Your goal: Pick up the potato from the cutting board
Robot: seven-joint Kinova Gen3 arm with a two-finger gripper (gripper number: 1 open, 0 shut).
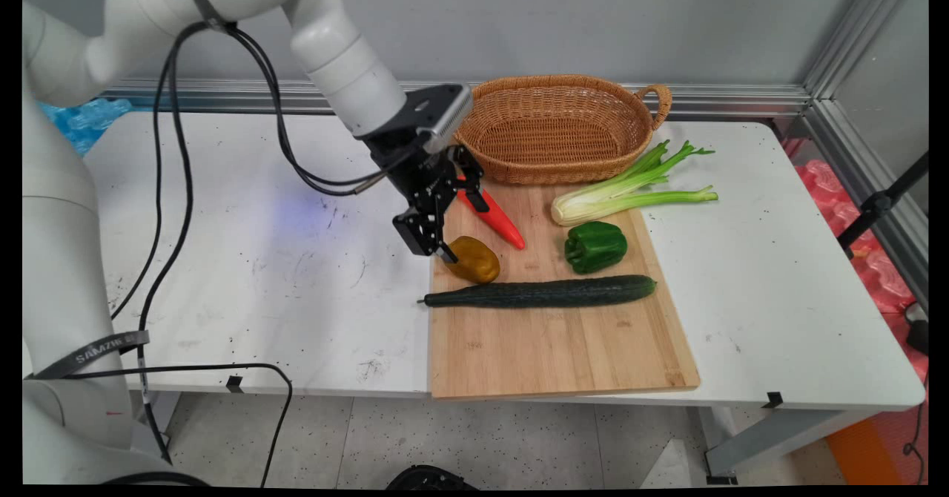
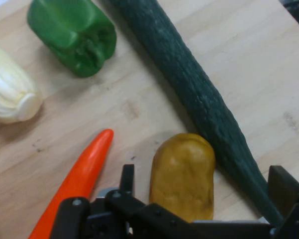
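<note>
We see our hand (image 1: 461,222) spread open astride the yellow-brown potato (image 1: 472,259), its long axis running toward five o'clock, the cucumber (image 1: 541,292) just beyond.

The yellow-brown potato (image 1: 473,259), red-orange chili (image 1: 495,219), glossy green pepper (image 1: 595,246) and dark green cucumber (image 1: 541,292) lie on a pale wood-grained board (image 1: 563,349). The celery (image 1: 630,189) runs whitish to bright green. The woven basket (image 1: 556,130) is tan; the bench (image 1: 259,274) is white with black specks.

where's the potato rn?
In the main view, the potato lies at the cutting board's left edge, between the open gripper's fingers, just above the cucumber.
</note>
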